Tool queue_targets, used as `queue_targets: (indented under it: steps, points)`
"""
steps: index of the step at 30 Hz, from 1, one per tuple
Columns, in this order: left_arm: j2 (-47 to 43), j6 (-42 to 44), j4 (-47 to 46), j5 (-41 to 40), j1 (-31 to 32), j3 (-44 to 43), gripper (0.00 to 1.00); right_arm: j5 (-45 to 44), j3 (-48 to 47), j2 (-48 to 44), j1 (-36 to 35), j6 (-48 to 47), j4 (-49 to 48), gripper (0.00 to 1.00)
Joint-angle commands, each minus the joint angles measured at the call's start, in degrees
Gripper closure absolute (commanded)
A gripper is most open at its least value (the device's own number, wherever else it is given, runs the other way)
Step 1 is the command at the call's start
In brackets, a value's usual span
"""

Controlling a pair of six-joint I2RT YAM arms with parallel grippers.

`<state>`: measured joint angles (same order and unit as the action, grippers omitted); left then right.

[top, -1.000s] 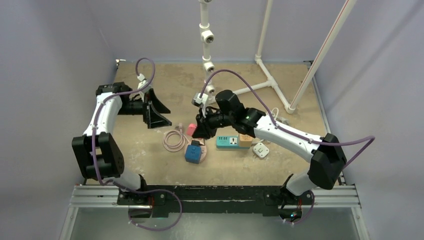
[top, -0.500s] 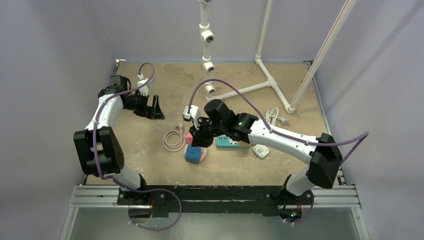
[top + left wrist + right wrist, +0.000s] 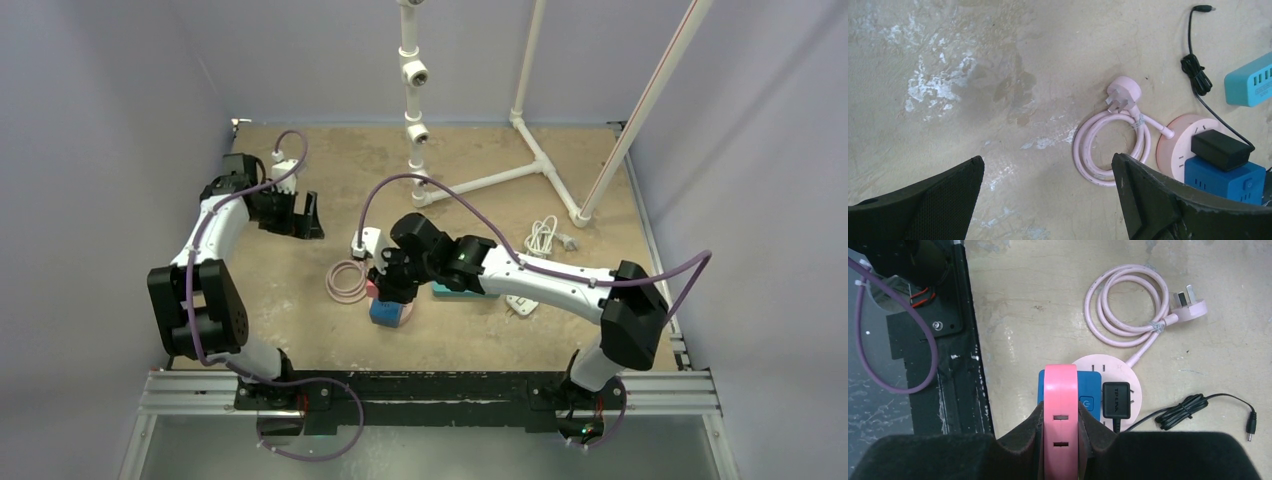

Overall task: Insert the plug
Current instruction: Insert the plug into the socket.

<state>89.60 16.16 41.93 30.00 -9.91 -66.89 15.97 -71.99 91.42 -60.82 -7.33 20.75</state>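
My right gripper (image 3: 1061, 437) is shut on the plug (image 3: 1061, 405), a flat pink block with two slots along its edge. It hangs over the blue cube socket (image 3: 1091, 390), which sits against a round pink socket (image 3: 1098, 362). A black adapter (image 3: 1116, 399) rests on that round socket. From above, the right gripper (image 3: 390, 285) leaves the blue cube (image 3: 390, 312) in view. My left gripper (image 3: 1048, 160) is open over bare table, well left of the sockets, with nothing between its fingers; it also shows from above (image 3: 300, 215).
The round socket's pink cable coil (image 3: 347, 280) ends in a three-pin plug (image 3: 1123, 92). A teal power strip (image 3: 455, 290), a white plug (image 3: 520, 302) and a white cable (image 3: 543, 235) lie to the right. The adapter's black cable (image 3: 1188, 407) trails beside it. White pipe frame (image 3: 520, 170) stands behind.
My right arm has swung left and toward the near edge with the pink plug, stopping over the blue cube. My left gripper has pulled back a little to the far left.
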Motion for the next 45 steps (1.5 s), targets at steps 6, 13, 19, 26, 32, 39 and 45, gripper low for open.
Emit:
queue_targets:
  steps: [6, 13, 19, 26, 32, 39, 45]
  points:
    - [-5.7, 2.9, -1.6, 6.3, 1.0, 3.8, 0.01, -4.5, 2.4, 0.8, -1.3, -2.5, -5.4, 1.0]
    - [-6.5, 4.0, -1.4, 6.4, 1.0, 4.9, 0.01, -6.6, 4.6, 0.7, -2.2, -2.5, -7.4, 1.0]
    - [-6.6, 3.8, -1.6, 5.3, 1.0, 6.4, 0.01, -7.5, 5.8, 0.2, -2.5, -2.3, -9.3, 1.0]
    - [-6.8, 4.0, -1.7, 4.5, 1.0, 7.3, 0.01, -8.6, 6.0, 0.2, -2.6, -2.9, -9.6, 1.0]
    - [-6.7, 4.0, -1.8, 4.3, 0.9, 7.4, 0.01, -9.3, 5.8, -0.2, -2.6, -3.2, -9.0, 1.0]
    - [-6.9, 3.8, -1.8, 4.4, 0.9, 7.6, 0.01, -9.9, 6.5, -1.1, -2.6, -3.0, -9.2, 1.0]
    - [-7.0, 3.7, -1.7, 4.7, 0.9, 7.6, 0.01, -10.3, 6.9, -1.8, -2.6, -2.7, -9.7, 1.0]
